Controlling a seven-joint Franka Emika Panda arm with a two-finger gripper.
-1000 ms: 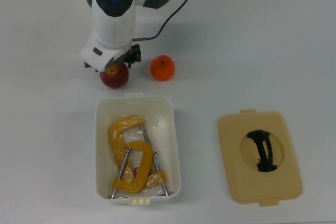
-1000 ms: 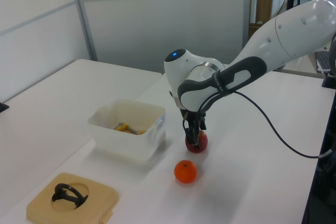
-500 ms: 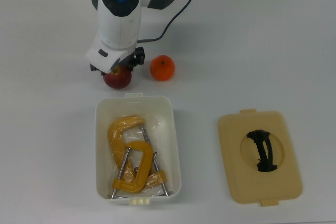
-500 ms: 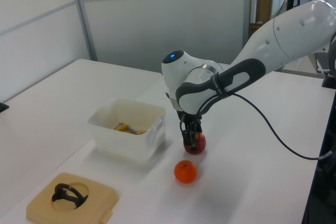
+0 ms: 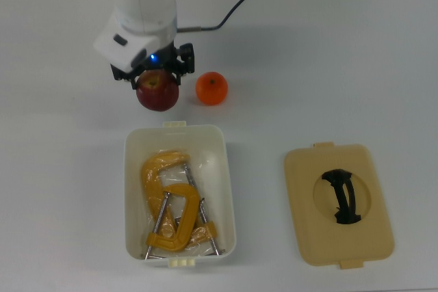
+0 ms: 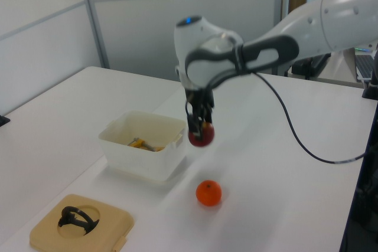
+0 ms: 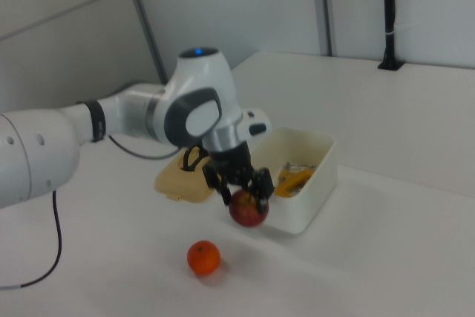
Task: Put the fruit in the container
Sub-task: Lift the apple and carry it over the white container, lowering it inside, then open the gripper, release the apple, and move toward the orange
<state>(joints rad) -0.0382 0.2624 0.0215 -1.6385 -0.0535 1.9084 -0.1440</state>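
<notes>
— Which step are you working on?

— I'm carrying the first fruit. My jaws are clamping the dark red apple [image 5: 157, 91] from either side, and it is hanging clear of the table [image 5: 328, 59], as the gap beneath it in the left view suggests.

— Where is everything else lying, relative to your jaws?

— The white container [image 5: 180, 193] is sitting just past my jaws toward the bottom of the top view, its near rim not yet under the apple. Yellow clamps [image 5: 171, 203] are lying inside it. The orange [image 5: 212, 89] is resting on the table just beside my jaws, on the top view's right, apart from the apple. The tan lid [image 5: 339, 203] is lying well away, beyond the container.

— What is the next move calling for?

— I'm judging that I need to travel over the container's rim, then lower and release; the clamps are taking up much of the floor, so the apple may settle on them. The orange is waiting after that.
</notes>
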